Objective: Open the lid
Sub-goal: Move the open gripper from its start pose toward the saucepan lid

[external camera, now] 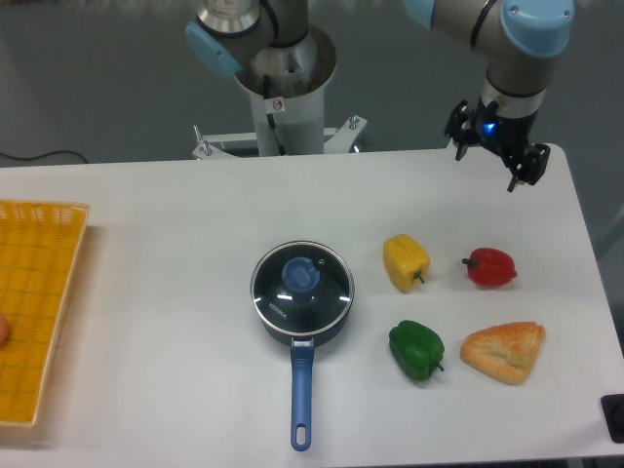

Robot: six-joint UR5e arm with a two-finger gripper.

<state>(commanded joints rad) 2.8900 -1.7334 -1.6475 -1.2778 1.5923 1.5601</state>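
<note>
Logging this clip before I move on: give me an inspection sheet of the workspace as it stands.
Surface: white table, no spills seen.
Job's things: lid seated on the saucepan, blue knob up, handle toward the camera.
Clutter: yellow pepper, red pepper, green pepper and pastry right of the pan; yellow basket at the left edge.
Grippers: gripper over the far right corner, well away from the lid, holding nothing; open.
Cables: dark cable at far left.
Surroundings: arm base behind the table, grey floor.
</note>
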